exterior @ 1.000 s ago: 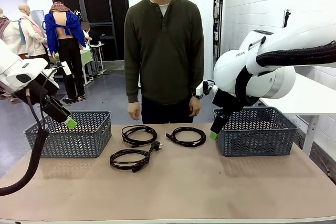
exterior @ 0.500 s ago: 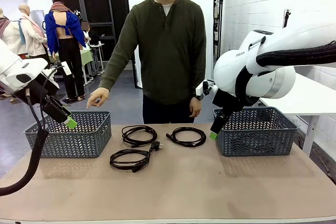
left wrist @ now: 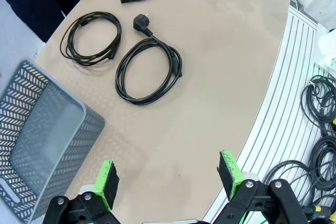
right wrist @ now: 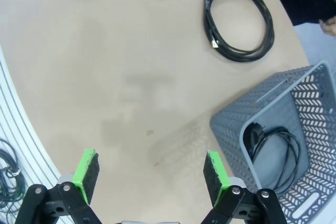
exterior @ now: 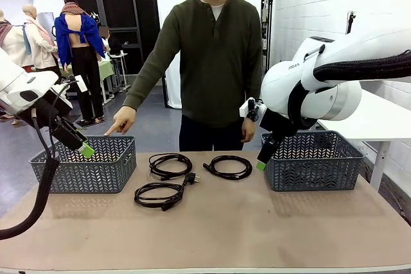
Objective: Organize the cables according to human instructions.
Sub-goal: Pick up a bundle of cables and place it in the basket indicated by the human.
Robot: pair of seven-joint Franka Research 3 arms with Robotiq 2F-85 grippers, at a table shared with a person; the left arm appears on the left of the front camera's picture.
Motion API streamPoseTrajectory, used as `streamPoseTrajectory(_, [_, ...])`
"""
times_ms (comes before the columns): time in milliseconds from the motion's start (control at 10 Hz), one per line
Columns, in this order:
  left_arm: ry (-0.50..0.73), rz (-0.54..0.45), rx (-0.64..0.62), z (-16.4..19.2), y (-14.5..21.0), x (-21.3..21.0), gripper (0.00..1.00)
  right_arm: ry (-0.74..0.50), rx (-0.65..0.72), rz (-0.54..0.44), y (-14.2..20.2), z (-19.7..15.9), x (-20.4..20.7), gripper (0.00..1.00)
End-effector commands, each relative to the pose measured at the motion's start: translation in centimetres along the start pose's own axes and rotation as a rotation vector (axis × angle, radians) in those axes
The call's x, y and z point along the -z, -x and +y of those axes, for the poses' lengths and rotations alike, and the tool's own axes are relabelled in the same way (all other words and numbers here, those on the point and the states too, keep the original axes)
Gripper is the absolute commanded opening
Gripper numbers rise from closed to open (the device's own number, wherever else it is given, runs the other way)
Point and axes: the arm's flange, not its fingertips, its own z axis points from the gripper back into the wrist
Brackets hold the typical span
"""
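Three coiled black cables lie on the table's far middle: one at back left (exterior: 170,165), one at back right (exterior: 228,167), one nearer with its plug sticking out (exterior: 160,195). The left wrist view has them too, with the plug cable (left wrist: 149,69) nearest. Another cable (right wrist: 273,150) lies inside the right grey basket (right wrist: 286,103). My left gripper (exterior: 82,147) hangs open above the table on the near side of the left grey basket (exterior: 83,171), and my right gripper (exterior: 262,158) hangs open at the right basket's (exterior: 314,165) near-left corner. Both hold nothing. The person's hand (exterior: 121,122) points down at the left basket.
The person stands at the far edge behind the cables. A white table (exterior: 379,117) stands to the right behind the right basket. Beyond the table's near edge, loose cables (left wrist: 323,129) lie on the ribbed floor strip.
The person has stepped slightly right, raised an arm from their side and lowered the pointing hand towards the left basket. Neither arm nor any cable has moved.
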Motion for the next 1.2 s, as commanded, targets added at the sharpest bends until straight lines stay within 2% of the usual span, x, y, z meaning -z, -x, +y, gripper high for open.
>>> streamPoseTrajectory(0, [0.016,-0.017,0.005,0.28,0.08,-0.07,1.00,0.001,0.002,0.000,0.03,0.04,0.14,1.00])
streamPoseTrajectory(1100, [0.016,-0.017,0.005,0.28,0.08,-0.07,1.00,0.001,0.002,0.000,0.03,0.04,0.14,1.00])
